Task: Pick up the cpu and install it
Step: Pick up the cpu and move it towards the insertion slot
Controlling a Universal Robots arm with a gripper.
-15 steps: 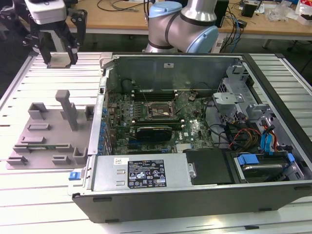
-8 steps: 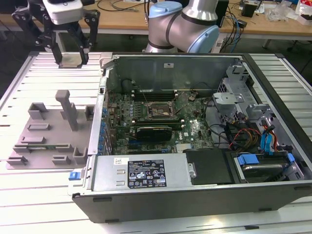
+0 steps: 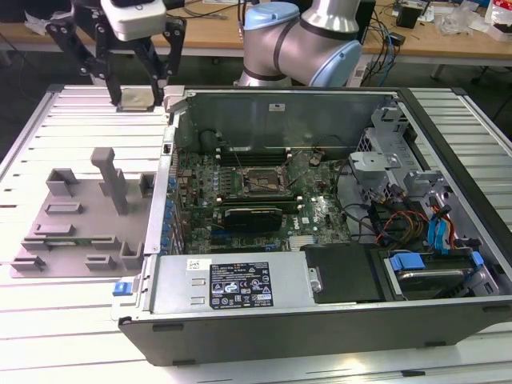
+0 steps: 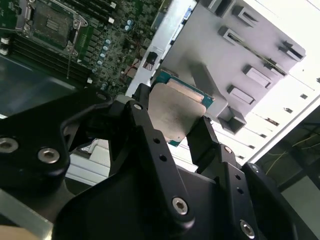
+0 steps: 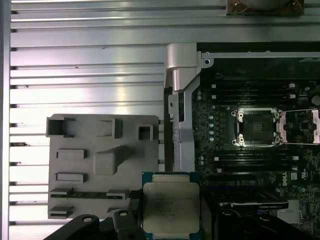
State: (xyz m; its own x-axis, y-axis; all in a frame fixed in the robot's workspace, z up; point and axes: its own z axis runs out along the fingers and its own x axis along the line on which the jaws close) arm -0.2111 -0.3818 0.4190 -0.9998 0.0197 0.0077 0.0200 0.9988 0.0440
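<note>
The cpu (image 3: 138, 99), a flat square chip with a silver top, hangs in the air above the slatted table, beyond the grey tray (image 3: 56, 240). My gripper (image 3: 138, 96) is shut on it, a black finger on each side. In the second wrist view the cpu (image 4: 175, 112) sits between the fingertips of the gripper (image 4: 175, 125). The first wrist view shows the cpu (image 5: 171, 207) held over the gap between the tray (image 5: 80, 150) and the computer case. The motherboard's black socket (image 3: 260, 184) (image 5: 257, 127) lies uncovered with its metal bracket swung aside.
The open computer case (image 3: 320, 320) lies on its side, with its raised wall (image 3: 168, 160) between the tray and the motherboard. Cables and drive cages (image 3: 400, 208) crowd the exterior view's right. The tray has upright blocks (image 3: 112, 180). The arm's base (image 3: 304, 48) stands behind the case.
</note>
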